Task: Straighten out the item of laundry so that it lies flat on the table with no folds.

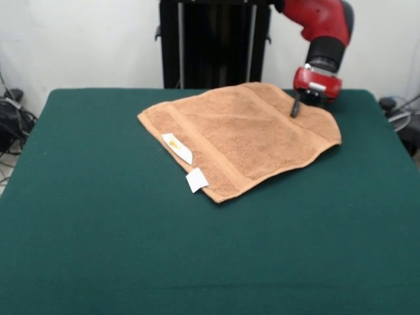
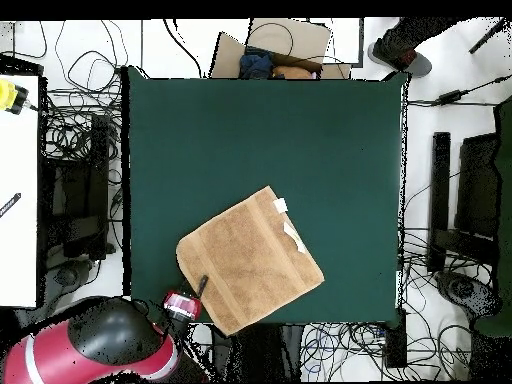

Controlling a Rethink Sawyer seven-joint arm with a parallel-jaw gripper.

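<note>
A roughly square orange-tan terry towel [image 1: 243, 134] [image 2: 250, 260] lies spread on the large dark green felt-covered table [image 1: 98, 249] [image 2: 250, 130], turned at an angle to the table's edges and sitting near the robot's side of it. Two small white tags [image 1: 177, 148] [image 2: 292, 235] hang off the towel's edge that faces away from the robot. The red and black gripper [image 1: 296, 107] [image 2: 200, 290] comes down onto the towel close to the middle of its edge facing the arm, dark fingertips touching the cloth. Whether those fingers are apart or pinched together I cannot tell.
</note>
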